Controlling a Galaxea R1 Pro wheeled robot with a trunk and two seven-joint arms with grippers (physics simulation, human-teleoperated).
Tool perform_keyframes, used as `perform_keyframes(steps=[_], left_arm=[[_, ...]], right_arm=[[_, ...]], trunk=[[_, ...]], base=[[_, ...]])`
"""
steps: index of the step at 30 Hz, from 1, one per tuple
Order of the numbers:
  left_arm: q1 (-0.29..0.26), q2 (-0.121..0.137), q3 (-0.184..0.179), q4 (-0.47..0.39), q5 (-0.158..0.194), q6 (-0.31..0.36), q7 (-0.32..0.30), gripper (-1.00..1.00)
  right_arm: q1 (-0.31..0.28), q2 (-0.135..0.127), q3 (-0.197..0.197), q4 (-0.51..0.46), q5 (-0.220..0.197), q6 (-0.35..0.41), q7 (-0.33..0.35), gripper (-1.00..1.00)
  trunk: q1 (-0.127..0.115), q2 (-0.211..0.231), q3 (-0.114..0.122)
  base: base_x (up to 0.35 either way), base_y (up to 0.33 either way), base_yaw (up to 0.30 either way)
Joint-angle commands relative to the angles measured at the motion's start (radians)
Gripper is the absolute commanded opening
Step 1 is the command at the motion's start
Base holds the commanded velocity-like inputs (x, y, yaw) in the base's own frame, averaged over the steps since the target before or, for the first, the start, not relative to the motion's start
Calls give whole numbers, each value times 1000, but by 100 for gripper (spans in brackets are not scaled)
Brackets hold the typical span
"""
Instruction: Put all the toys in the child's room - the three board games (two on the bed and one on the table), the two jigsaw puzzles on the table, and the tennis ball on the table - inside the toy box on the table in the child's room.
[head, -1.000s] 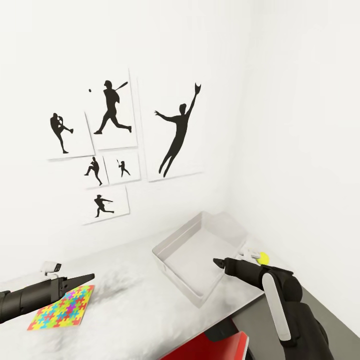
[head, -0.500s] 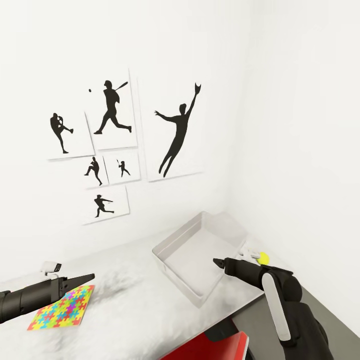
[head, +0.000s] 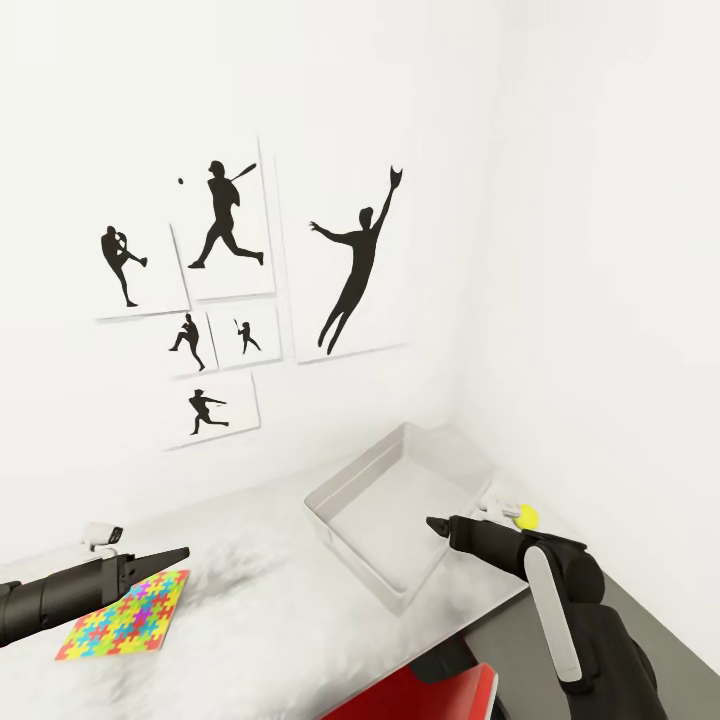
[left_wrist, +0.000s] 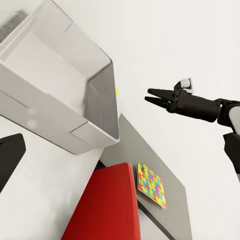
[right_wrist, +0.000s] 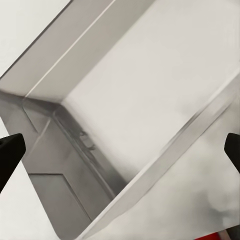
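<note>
Two grippers out over the pale bench (head: 270, 620), both empty. At 7 o'clock in the head view, the left gripper (head: 172, 554), seen from the side and reaching toward 3 o'clock. In the left wrist view, one dark finger (left_wrist: 10, 157) at each side edge of the picture, so taken as spread wide, with nothing held. At 5 o'clock in the head view, the right gripper (head: 436, 523), pointing toward 9 o'clock and hanging above the near right part of the toy box (head: 350, 470). In the right wrist view, its dark fingertips (right_wrist: 10, 150) standing at both edges of the picture, far apart, with the bare grey bottom of the toy box (right_wrist: 125, 100) between them.

On the bench, at 5 o'clock from the middle of the head view, the light grey toy box, set at an angle and with nothing seen inside. At 3 o'clock from the right gripper, behind its arm, the small yellow-green tennis ball (head: 526, 516), just beside the right end of the box; touching or not, cannot tell. At 7 o'clock, flat on the bench below the left arm, one multicoloured jigsaw puzzle (head: 125, 615), well apart from the box. In the left wrist view, a second jigsaw puzzle (left_wrist: 151, 185) flat on a grey surface beyond a red object (left_wrist: 105, 205).

On the white wall at 11 o'clock, black sports silhouette prints (head: 230, 290).
</note>
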Motion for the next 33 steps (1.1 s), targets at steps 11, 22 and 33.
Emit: perform_keyframes(steps=[11,22,33], left_arm=[[-1,0,0,0,-1,11,-4,100],[-1,0,0,0,-1,11,-4,100],[-1,0,1,0,-1,11,-4,100]], right_arm=[[0,1,-3,1,3,-20,7,100],[0,-1,-3,2,2,-40,7,100],[1,0,-2,2,2,-41,8,100]], trunk=[[1,-2,-2],[1,-2,-2],[1,-2,-2]], base=[[0,0,1],[0,0,0],[0,0,0]])
